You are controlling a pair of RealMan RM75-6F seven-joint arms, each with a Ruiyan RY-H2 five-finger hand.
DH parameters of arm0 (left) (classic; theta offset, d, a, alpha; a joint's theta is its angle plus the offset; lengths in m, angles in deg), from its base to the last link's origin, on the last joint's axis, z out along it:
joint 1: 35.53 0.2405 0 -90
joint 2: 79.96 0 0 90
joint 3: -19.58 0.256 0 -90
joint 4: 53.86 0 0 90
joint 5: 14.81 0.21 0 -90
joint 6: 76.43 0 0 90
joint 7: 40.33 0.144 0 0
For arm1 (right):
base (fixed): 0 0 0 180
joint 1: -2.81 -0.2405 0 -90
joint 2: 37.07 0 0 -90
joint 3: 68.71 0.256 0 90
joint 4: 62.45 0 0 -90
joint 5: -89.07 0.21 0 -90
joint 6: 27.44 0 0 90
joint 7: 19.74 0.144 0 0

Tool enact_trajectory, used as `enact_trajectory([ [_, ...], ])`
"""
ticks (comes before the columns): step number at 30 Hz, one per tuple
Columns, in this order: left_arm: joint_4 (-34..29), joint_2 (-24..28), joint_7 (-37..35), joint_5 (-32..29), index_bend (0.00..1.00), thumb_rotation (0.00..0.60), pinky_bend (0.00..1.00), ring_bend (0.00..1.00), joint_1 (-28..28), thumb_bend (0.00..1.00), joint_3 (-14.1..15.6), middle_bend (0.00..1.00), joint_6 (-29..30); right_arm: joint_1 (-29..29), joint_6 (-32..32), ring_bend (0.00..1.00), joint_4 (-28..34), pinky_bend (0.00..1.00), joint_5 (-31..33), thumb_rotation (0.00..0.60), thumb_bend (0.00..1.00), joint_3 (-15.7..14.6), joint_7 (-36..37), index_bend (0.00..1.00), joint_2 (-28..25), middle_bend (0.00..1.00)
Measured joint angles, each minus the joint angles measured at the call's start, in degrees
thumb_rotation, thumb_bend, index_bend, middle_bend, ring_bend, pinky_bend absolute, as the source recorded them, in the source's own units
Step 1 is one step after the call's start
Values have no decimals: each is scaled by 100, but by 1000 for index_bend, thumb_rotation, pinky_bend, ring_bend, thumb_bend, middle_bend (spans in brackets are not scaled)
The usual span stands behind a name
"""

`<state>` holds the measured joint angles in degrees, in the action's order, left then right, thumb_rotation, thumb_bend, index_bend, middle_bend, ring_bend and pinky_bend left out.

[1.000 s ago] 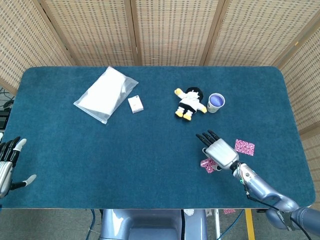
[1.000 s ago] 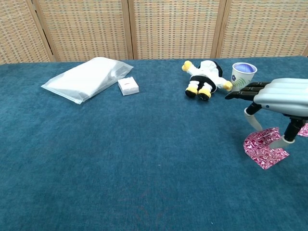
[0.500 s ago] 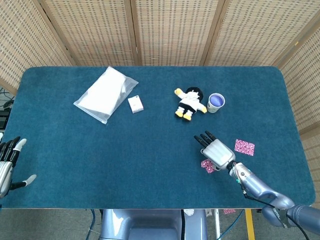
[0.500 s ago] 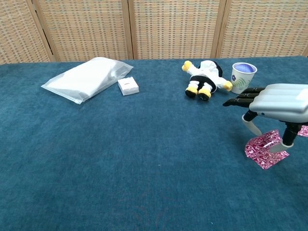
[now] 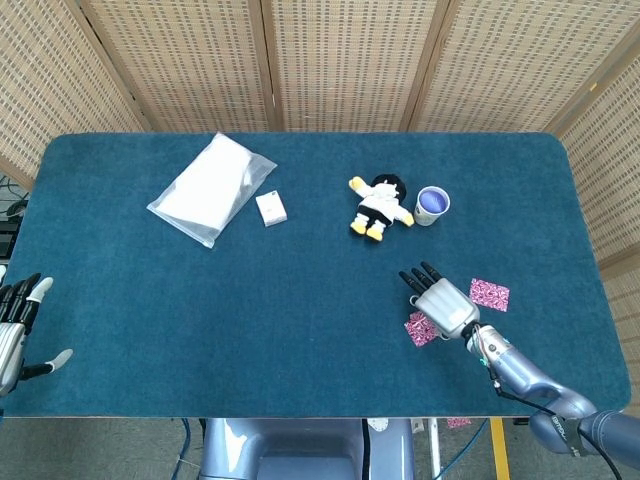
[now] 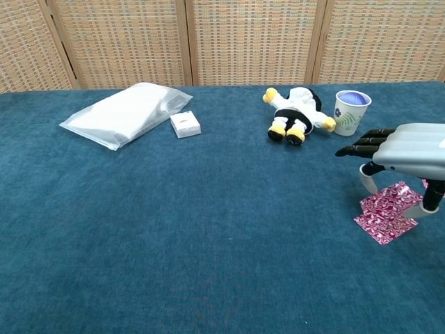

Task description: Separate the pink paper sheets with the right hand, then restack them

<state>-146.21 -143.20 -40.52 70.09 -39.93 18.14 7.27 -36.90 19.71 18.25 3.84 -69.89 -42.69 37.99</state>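
Observation:
One pink patterned sheet [image 5: 420, 329] [image 6: 386, 216] lies on the blue tablecloth just beside and partly under my right hand [image 5: 441, 301] [image 6: 409, 147]. That hand hovers palm down with its fingers stretched forward; its thumb reaches down to the sheet's right edge. I cannot see a firm grip on the sheet. A second pink sheet [image 5: 489, 294] lies flat a short way to the right of the hand. My left hand [image 5: 14, 331] hovers at the table's near left corner, fingers apart and holding nothing.
A plush doll [image 5: 379, 208] and a paper cup [image 5: 432, 205] stand beyond the right hand. A clear plastic bag [image 5: 212, 187] and a small white box [image 5: 271, 208] lie at the back left. Wicker screens close off the far side.
The right hand has drifted slightly right, toward the second sheet. The near sheet, tipped up under the hand before, now lies flatter on the cloth. The left hand is still.

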Motion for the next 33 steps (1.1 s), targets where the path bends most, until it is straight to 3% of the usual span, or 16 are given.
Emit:
enact_trajectory([
  [17, 4, 5, -14, -2, 0, 600, 0, 0, -1, 0, 2, 0, -8, 36, -5, 0, 63, 0, 151, 600, 234, -28, -292, 319, -16, 0],
  [33, -4, 2, 4, -8, 0, 600, 0, 0, 0, 0, -1, 0, -3, 74, 112, 0, -6, 0, 45, 600, 234, -78, -100, 291, -139, 0],
])
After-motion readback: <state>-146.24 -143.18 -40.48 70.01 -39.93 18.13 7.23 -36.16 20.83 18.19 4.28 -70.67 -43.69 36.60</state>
